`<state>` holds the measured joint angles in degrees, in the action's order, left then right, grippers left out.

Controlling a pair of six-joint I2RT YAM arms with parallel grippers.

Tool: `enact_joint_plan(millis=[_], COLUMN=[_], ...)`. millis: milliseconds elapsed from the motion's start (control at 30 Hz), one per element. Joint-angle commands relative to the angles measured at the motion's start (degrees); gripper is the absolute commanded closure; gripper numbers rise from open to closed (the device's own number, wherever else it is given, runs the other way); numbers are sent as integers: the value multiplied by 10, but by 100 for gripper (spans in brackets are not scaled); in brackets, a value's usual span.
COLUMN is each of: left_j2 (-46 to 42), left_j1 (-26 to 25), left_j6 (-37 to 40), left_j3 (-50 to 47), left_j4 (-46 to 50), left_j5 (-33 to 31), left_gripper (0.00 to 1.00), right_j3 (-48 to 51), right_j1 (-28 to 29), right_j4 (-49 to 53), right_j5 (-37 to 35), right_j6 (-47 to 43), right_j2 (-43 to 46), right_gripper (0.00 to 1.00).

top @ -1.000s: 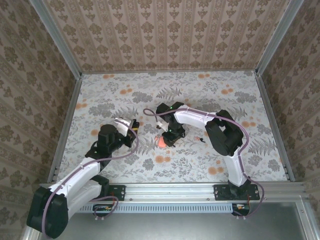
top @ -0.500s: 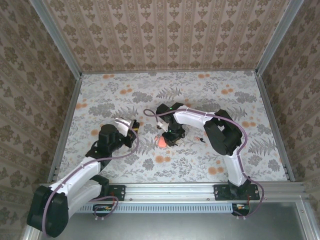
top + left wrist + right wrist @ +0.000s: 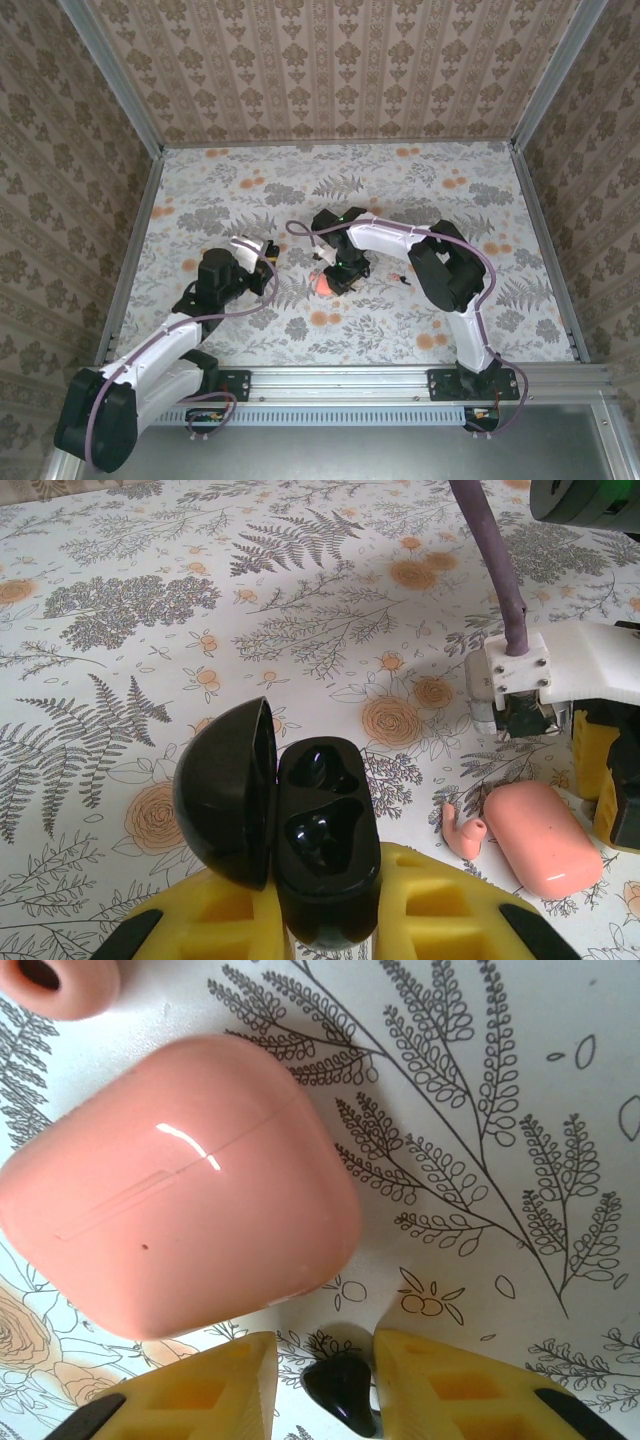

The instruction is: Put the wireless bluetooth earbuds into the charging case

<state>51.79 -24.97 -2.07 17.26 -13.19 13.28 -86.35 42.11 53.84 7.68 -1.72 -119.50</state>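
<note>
Earbud (image 3: 340, 1388) sits between right tool's (image 3: 325, 1368) jaws, grip unclear; left tool (image 3: 325, 925) clamps black charging case (image 3: 322, 825) open to receive it.

Floral-print table (image 3: 420, 190) with a closed pink case (image 3: 180, 1190), a pink earbud (image 3: 462, 832) just beside it, a black earbud (image 3: 403, 281) nearby.

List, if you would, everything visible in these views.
black charging case: one, black, lid open, wells empty, in the left end effector.
pink charging case: one, salmon pink, closed, on the table.
pink earbuds: two, pink, on the table; one beside the pink charging case, one by a black earbud.
black earbuds: two, black; one between the right end effector's fingers, one on the table.
table: one, white floral print.
left end effector: one, yellow fingers, shut on that case.
right end effector: one, yellow fingers, just above the table.
</note>
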Motion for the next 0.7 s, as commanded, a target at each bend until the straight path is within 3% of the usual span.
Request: enact_joint_plan(millis=[0,333,667], left_j2=[2,2,9], left_j1=[4,4,4], left_j6=[1,0,1], left_j3=[3,3,5], left_j4=[-8,-6,-5], left_j5=[4,6,9], left_gripper=[90,90,90], right_j3=[11,8,9], right_j1=[6,12,13], right_j4=[37,55,55], right_j5=[-27,-46,-60], right_j6=[-19,-37,-32], right_j2=[-3,2,13], right_gripper=[67,67,77])
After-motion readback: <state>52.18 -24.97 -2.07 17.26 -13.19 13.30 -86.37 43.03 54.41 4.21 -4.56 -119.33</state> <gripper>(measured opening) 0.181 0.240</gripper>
